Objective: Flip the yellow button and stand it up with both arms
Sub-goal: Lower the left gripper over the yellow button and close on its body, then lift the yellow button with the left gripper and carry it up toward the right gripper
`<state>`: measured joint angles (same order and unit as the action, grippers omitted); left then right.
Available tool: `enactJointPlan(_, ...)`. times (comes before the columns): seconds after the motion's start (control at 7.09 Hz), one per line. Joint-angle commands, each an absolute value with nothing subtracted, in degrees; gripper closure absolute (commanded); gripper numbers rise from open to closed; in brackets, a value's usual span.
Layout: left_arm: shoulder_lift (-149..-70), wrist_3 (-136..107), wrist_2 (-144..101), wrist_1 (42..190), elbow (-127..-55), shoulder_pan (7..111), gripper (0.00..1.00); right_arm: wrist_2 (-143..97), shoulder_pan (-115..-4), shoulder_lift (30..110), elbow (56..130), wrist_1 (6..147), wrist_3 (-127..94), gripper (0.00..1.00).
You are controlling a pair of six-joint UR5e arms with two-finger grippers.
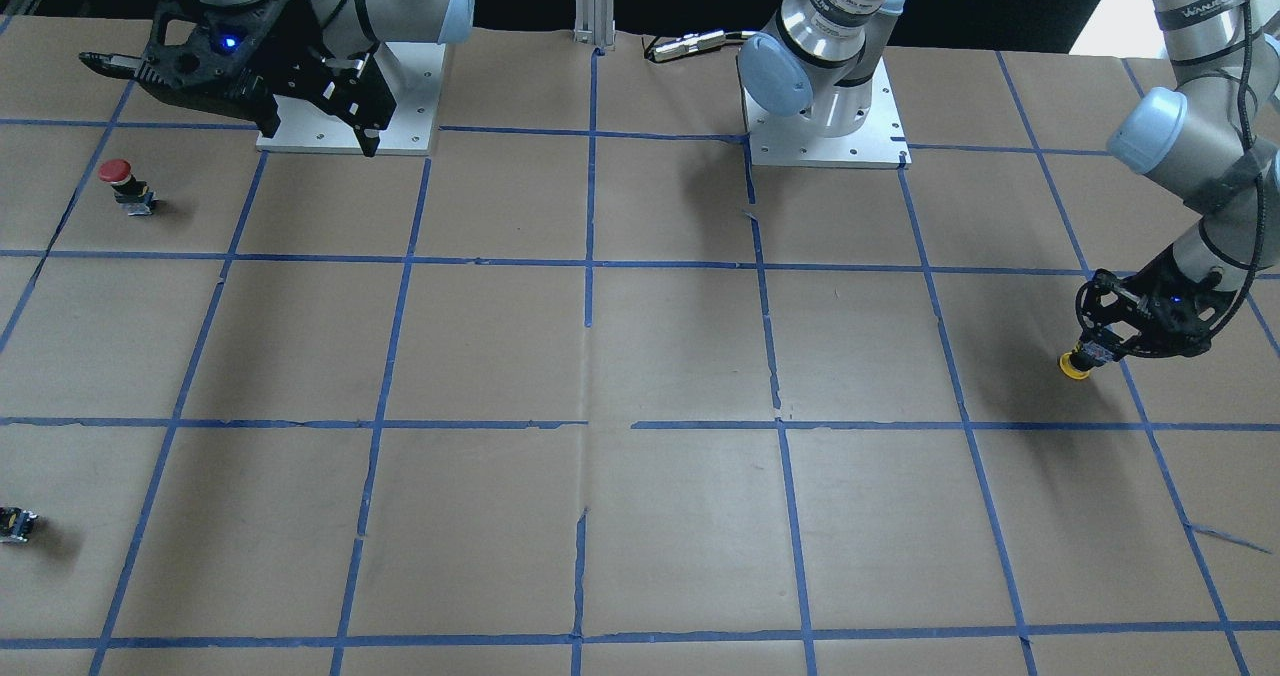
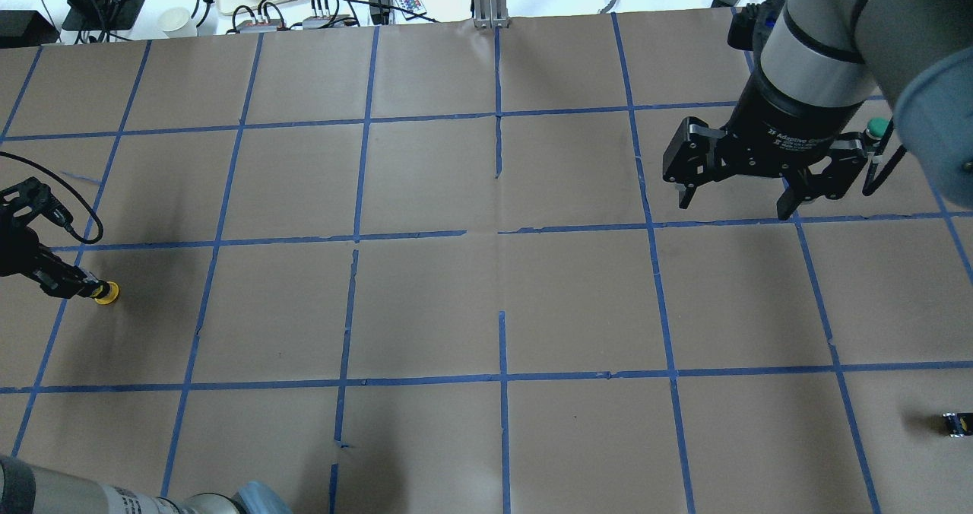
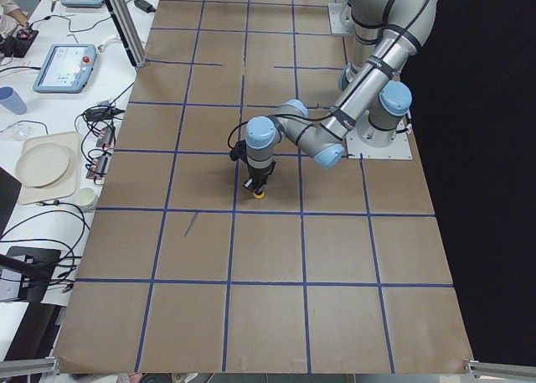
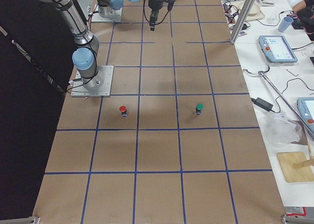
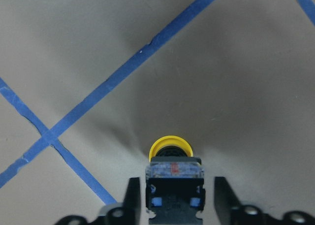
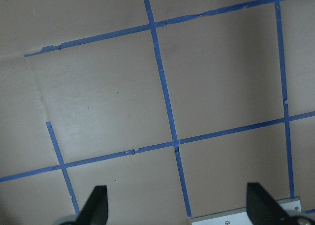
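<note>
The yellow button (image 1: 1075,364) stands cap-down on the brown paper at the table's left end, its grey-blue contact block (image 5: 173,170) facing up. It also shows in the overhead view (image 2: 107,293). My left gripper (image 5: 174,193) is low over it, with a finger on each side of the block. A narrow gap shows on both sides, so it is open around the button. The left gripper also shows in the overhead view (image 2: 76,284). My right gripper (image 2: 733,202) hangs open and empty above the table on the right. It also shows near its base in the front view (image 1: 322,134).
A red-capped button (image 1: 120,180) stands on the right side of the table, and a green-capped one (image 2: 879,127) sits behind my right wrist. The red button's dark block shows near the right edge of the overhead view. Blue tape lines grid the paper.
</note>
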<state>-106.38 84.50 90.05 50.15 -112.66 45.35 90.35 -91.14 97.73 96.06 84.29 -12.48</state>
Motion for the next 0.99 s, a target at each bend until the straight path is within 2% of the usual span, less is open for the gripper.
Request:
enactJointPlan(0.0,-105.1,84.4,89.7,50.0,-112.3,45.5,0.77,90.3,-90.8,97.8,96.0,84.5,-12.4,0.00)
enactJointPlan(0.28,-101.5,83.8,88.2,51.9,-112.7,46.5,0.85,90.5,-90.7,97.7,96.0,84.6,-12.5,0.00)
enactJointPlan(0.42,-98.3,82.6,86.8,58.8,-112.6,47.0,0.92,90.4,-90.7,97.6,96.0,84.6,-13.1,0.00)
enactJointPlan(0.85,-84.7,67.6,71.9,85.1,-112.9,52.6,0.94,88.4,-87.7,97.4,95.8,84.5,-13.3,0.00)
